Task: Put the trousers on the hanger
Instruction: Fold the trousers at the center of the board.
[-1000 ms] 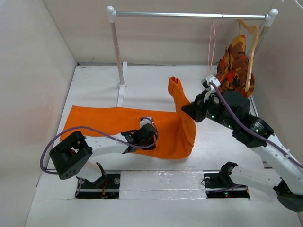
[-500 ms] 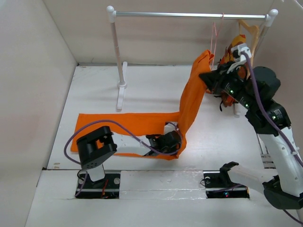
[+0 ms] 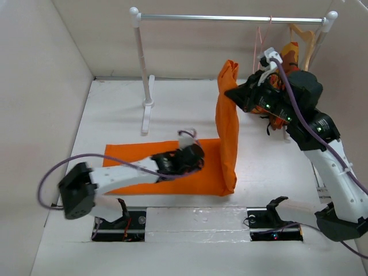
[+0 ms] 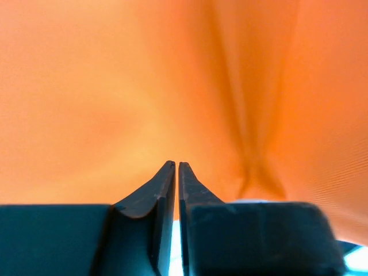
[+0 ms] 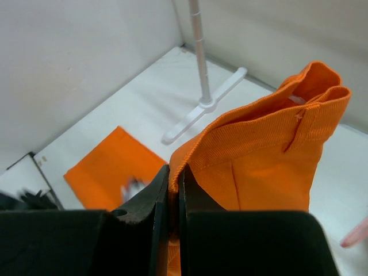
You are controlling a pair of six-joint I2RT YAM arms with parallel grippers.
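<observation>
The trousers (image 3: 227, 123) are clamped at the waistband between the closed jaws of the right gripper (image 5: 173, 170), which holds that end raised above the far right part of the tabletop. From the clamp the cloth hangs down as a folded column, meets the tabletop near the middle of the near edge, and then lies flat toward the near left corner. The left gripper (image 4: 176, 165) sits over this flat part with its jaws drawn to a thin slit; no cloth is caught between them. The hanger (image 3: 256, 49) hangs from the rail (image 3: 230, 18) along the far edge, just beyond the raised waistband. Judged handling: light, limp, non-fragile cloth that sags and folds wherever it is unsupported. Take hold at the stitched waistband, the firmest edge, and support the legs separately
</observation>
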